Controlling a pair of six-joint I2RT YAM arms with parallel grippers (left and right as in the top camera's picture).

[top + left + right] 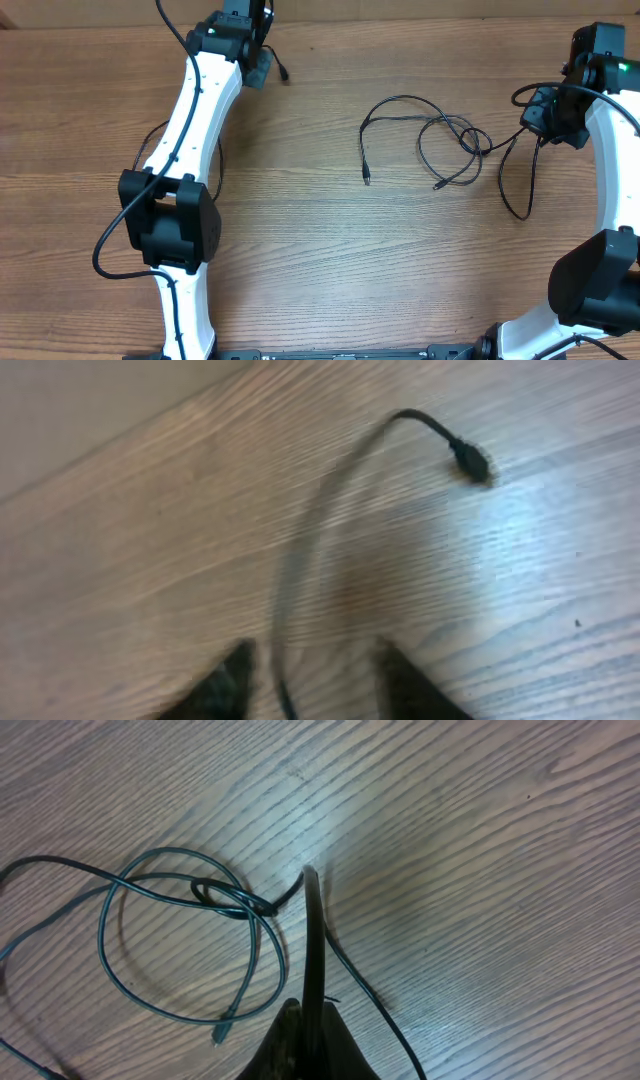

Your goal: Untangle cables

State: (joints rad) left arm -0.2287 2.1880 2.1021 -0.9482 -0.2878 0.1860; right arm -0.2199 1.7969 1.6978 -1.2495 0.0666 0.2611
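Note:
Several thin black cables lie looped together right of the table's middle, with plug ends pointing left and down. My right gripper is at the tangle's right side, shut on one cable that runs straight out of its fingers toward the knot. At the far left, my left gripper stands open. A blurred cable runs loose between its fingers and ends in a small plug, also seen from above.
The wooden table's far edge runs close behind both grippers, and it shows in the left wrist view as a pale strip. A slack cable loop lies below the right gripper. The arms' bases stand at the near side.

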